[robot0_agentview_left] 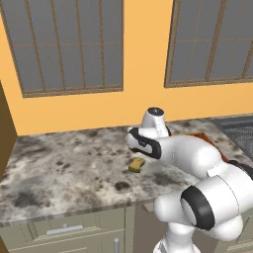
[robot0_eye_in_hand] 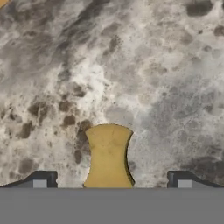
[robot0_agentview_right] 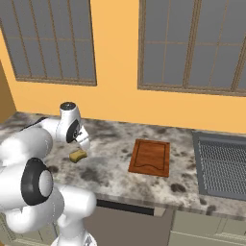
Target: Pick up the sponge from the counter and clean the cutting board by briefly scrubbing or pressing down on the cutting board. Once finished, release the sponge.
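Note:
The mustard-yellow sponge [robot0_eye_in_hand: 108, 155] lies on the mottled counter [robot0_agentview_left: 64, 168], below the arm's hand; it is also visible as sponge [robot0_agentview_left: 137, 164] and sponge [robot0_agentview_right: 77, 155]. My gripper [robot0_eye_in_hand: 111, 181] hangs just above it, open, with a dark fingertip on either side and gaps to the sponge. In the right base view the gripper [robot0_agentview_right: 83, 144] sits at the sponge's upper right. The reddish-brown cutting board [robot0_agentview_right: 150, 157] lies flat on the counter well to the right, apart from the sponge; the arm partly covers the cutting board [robot0_agentview_left: 205, 137].
A dark grey grated surface [robot0_agentview_right: 223, 166] is set into the counter at the far right. An orange wall with two windows stands behind. Beige cabinets [robot0_agentview_left: 64, 230] run below the counter's thick front edge.

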Controlling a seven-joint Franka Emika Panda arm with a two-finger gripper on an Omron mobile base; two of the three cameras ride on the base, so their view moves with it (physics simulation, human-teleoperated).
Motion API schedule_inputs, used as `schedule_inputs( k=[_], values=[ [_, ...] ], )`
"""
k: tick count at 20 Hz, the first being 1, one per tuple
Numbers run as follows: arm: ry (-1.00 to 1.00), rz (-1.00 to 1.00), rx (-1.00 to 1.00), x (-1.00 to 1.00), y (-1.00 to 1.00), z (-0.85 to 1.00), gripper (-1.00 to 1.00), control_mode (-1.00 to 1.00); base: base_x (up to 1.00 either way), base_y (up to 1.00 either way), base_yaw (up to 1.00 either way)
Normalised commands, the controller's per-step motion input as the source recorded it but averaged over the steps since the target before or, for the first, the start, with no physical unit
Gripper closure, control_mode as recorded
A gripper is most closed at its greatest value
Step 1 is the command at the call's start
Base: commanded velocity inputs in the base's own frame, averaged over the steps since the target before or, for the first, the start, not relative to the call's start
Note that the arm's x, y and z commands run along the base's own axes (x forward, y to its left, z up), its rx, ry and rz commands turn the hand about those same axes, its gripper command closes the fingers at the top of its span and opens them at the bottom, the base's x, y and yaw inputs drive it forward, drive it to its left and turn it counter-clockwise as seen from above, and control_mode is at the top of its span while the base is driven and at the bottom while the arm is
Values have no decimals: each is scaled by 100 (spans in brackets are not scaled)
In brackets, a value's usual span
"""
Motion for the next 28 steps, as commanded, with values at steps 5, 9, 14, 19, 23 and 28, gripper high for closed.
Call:
schedule_inputs(
  k=[5,9,14,19,23,28],
  values=[
    [10,0,0,17,19,-37,-100,-100,0,0,0],
    [10,0,0,-1,9,-29,-100,-100,0,0,0],
    [8,0,0,-1,0,-30,-100,-100,0,0,0],
    [6,0,0,0,0,-28,-100,-100,0,0,0],
    [1,0,0,0,0,-20,-100,-100,0,0,0],
    [0,0,0,0,1,-14,-100,-100,0,0,0]
  ],
)
